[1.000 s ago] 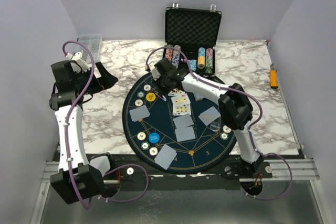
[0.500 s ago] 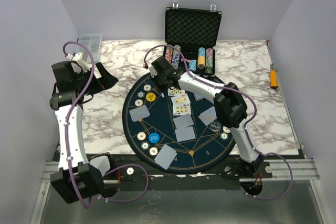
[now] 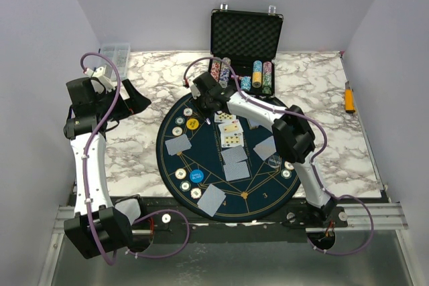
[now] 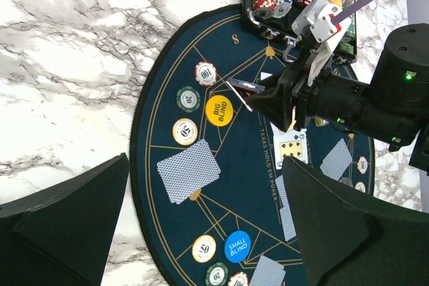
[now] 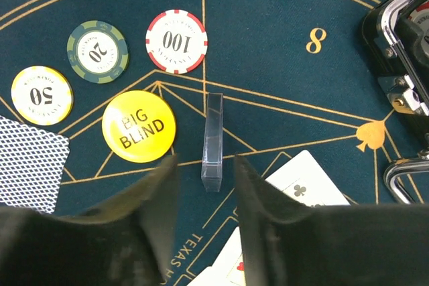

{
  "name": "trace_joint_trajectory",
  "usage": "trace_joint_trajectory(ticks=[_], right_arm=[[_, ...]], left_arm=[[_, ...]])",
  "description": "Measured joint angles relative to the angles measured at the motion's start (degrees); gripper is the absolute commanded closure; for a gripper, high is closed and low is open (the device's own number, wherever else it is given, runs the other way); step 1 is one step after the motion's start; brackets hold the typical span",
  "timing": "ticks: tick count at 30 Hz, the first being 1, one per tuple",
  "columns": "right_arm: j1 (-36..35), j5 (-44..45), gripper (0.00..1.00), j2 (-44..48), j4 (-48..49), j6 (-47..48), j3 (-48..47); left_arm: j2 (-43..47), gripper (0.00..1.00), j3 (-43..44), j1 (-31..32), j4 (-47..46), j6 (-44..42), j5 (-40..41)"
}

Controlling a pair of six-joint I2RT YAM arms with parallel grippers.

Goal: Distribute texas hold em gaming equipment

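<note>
Clear plastic, seen edge-on: a narrow bar (image 5: 213, 140) stands thin and upright-looking over the dark-blue mat (image 5: 281, 45), its near end just inside the gap of my right fingers (image 5: 164, 179). Its long line runs straight away from me, in line with that gap. My right fingers are parted, with mat showing on either side of the bar, so they grip nothing. I cannot tell whether its lower edge rests on the mat or hangs tilted.

The yellow Big Blind disc (image 5: 139, 126) lies just left of it, and a face-up club card (image 5: 305, 182) lies near on the right.

My left fingers (image 4: 74, 212) are spread wide and empty, well apart over the marble surface (image 4: 67, 65). The right arm is plainly nearer.
</note>
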State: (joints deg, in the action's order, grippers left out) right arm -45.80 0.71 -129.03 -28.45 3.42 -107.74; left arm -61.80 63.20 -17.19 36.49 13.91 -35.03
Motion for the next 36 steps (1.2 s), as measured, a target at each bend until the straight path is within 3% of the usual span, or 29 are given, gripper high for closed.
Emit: trace_joint_trajectory(ticks=[8,16,24,29,36], right_arm=[[0.0,-0.09,0.0,0.02,-0.13,-0.44,0.0],[0.15,-0.5,0.0,2.43,-1.86,0.2,0.0],[1.97,-4.81,0.0,15.26,-3.52,0.52,0.0],[6.69,-7.39,0.0,26.34,-2.69,1.01,3.91],[22.27,-12.04,0.0,38.51,-2.45,1.84,19.47]], left_arm=[[-0.17,0.02,0.0,0.0,0.0,-0.02,-0.42],[-2.51,0.02,1.86,0.0,1.66,-1.84,-1.46],[-4.52,0.02,7.61,1.38,3.74,-6.8,-0.87],[-7.54,0.02,15.13,7.91,6.58,-12.72,1.68],[-9.49,0.02,18.4,21.73,9.49,-21.84,8.02]])
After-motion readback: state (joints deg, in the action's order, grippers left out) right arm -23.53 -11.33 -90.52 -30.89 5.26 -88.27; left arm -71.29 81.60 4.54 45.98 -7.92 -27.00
